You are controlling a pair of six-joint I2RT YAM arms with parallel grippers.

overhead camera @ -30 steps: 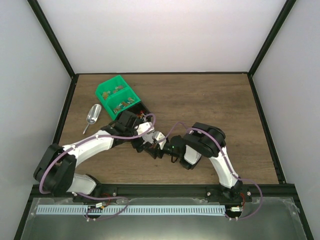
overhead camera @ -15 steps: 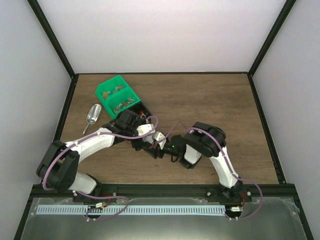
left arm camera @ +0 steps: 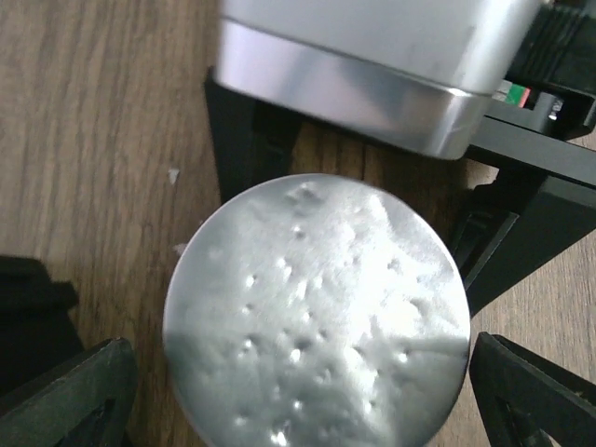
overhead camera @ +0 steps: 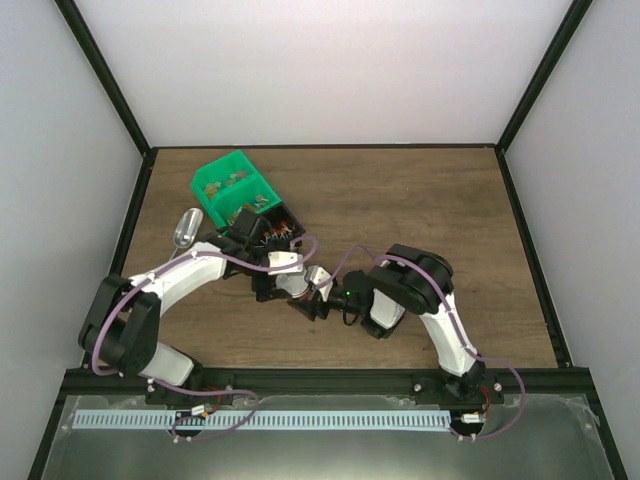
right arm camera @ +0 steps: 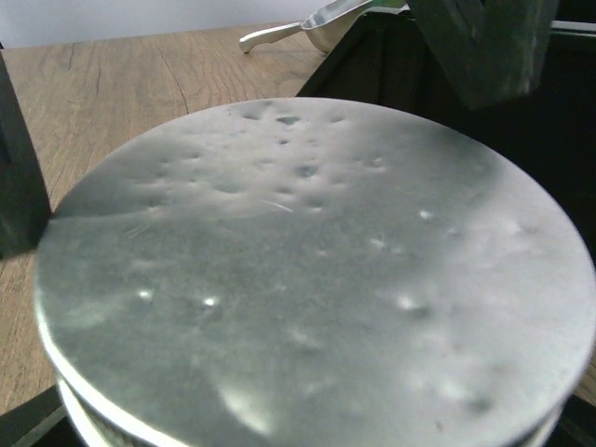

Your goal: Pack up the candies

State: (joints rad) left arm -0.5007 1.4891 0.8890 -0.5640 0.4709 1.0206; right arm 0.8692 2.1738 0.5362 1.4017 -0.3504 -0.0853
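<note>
The candies (overhead camera: 280, 228) lie as tiny mixed-colour pieces in a black bin (overhead camera: 290, 216) beside the green bins. My left gripper (overhead camera: 270, 288) (left arm camera: 303, 372) is open above a round, dented silver tin lid (left arm camera: 317, 307), a finger at each side. My right gripper (overhead camera: 310, 302) (right arm camera: 307, 428) is shut on the silver tin (overhead camera: 319, 277) (left arm camera: 372, 74), which sits right under the lid, between black fingers (left arm camera: 237, 140). In the right wrist view a dented silver disc (right arm camera: 307, 270) fills the frame. The inside of the tin is hidden.
Two joined green bins (overhead camera: 232, 190) with duller brown-orange pieces stand at the back left. A metal scoop (overhead camera: 186, 228) (right arm camera: 307, 28) lies on the wood to their left. Both arms meet near the middle of the wooden table (overhead camera: 430, 210).
My left gripper has turned in place beside the right gripper, and its forearm has swung toward the bins. The right arm and tin have barely moved.
</note>
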